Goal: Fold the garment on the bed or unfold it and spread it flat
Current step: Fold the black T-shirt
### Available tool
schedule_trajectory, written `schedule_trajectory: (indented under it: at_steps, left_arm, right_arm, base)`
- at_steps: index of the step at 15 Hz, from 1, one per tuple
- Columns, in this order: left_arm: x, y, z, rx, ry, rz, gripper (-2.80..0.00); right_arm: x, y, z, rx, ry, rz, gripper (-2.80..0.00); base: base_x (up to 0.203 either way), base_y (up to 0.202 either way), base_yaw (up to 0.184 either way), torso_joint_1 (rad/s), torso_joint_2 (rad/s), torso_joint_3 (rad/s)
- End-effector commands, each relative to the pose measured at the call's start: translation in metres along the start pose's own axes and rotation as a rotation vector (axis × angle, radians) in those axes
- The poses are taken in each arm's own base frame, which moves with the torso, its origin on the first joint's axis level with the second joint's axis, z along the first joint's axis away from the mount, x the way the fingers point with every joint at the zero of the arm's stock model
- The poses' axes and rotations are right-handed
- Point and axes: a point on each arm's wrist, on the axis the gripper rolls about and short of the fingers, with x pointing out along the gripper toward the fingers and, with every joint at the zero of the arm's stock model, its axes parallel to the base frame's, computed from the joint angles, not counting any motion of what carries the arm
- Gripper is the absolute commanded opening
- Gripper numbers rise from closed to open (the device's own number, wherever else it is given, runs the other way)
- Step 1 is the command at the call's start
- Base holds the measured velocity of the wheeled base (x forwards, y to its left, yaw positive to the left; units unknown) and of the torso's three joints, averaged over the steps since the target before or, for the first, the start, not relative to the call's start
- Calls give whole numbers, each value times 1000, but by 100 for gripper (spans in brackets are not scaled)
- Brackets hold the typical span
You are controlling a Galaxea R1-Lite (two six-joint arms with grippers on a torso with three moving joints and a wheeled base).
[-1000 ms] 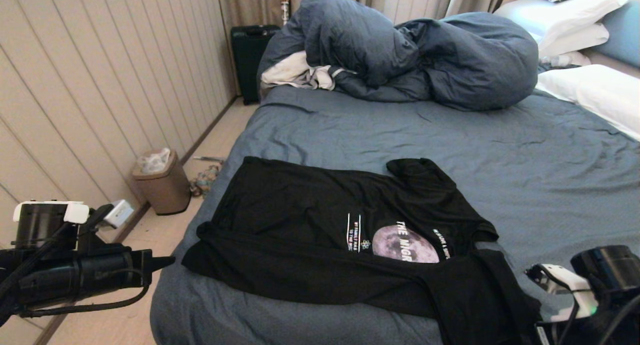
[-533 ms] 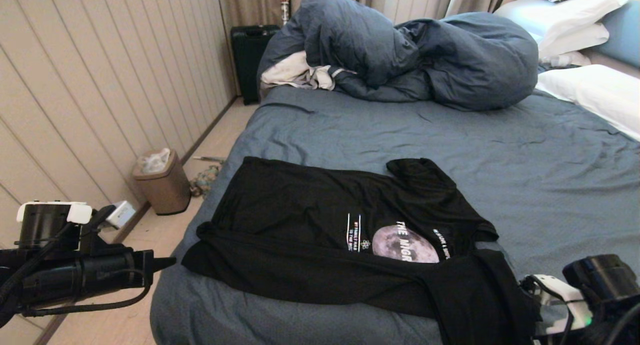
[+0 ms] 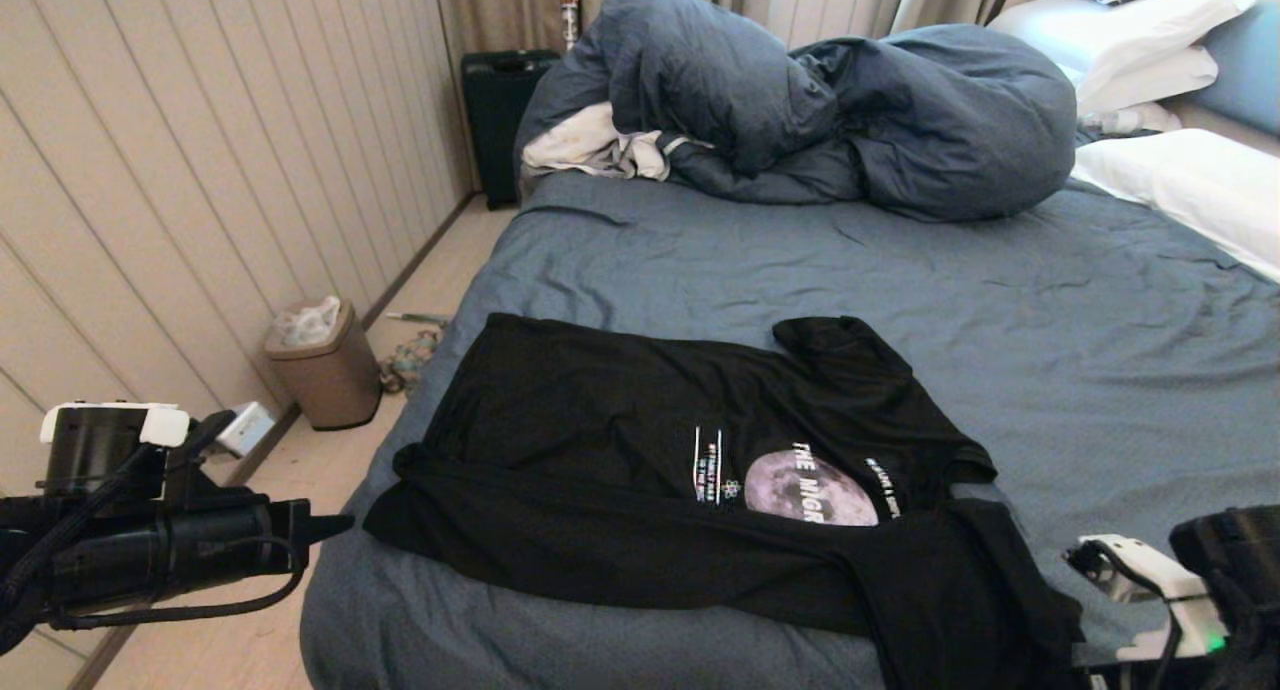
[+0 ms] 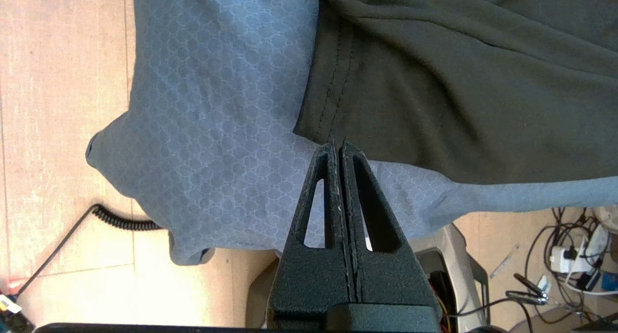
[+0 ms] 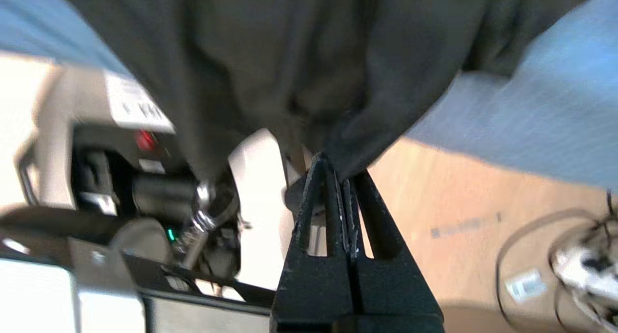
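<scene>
Across the near edge of the bed (image 3: 760,270) lies the garment (image 3: 620,440), half folded; just snapped together from wide, the right tool (image 5: 340,171), seemingly pinching the overhanging corner, likely for another fold; pressed together and empty, the left tool (image 4: 338,147).

left gripper (image 4: 338,145): fingers pressed together, arm level, low left | right gripper (image 5: 338,171): fingers together, low right
</scene>
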Motion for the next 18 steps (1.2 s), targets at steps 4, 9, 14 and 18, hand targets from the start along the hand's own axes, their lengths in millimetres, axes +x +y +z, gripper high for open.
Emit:
schedule_trajectory:
  at_steps: [4,9,14,18]
  left_arm:
    - [-1,-1,0,2,-6,-3,-280]
    - [-3,-2,1,2,-16,-4,-280]
    - [-3,-2,1,1,-14,-4,-280]
    - [-3,-2,1,1,-14,-4,-280]
  right_arm:
    - [-50,11,50,43,-280,39,-280]
    - [-53,24,120,163,-352,117,-280]
    - [-24,23,181,275,-355,142,-280]
    - [6,22,203,290,-323,134,-280]
  base:
    - [0,0,0,0,0,0]
    - [0,0,0,0,0,0]
    - [0,0,0,0,0,0]
    - [0,0,0,0,0,0]
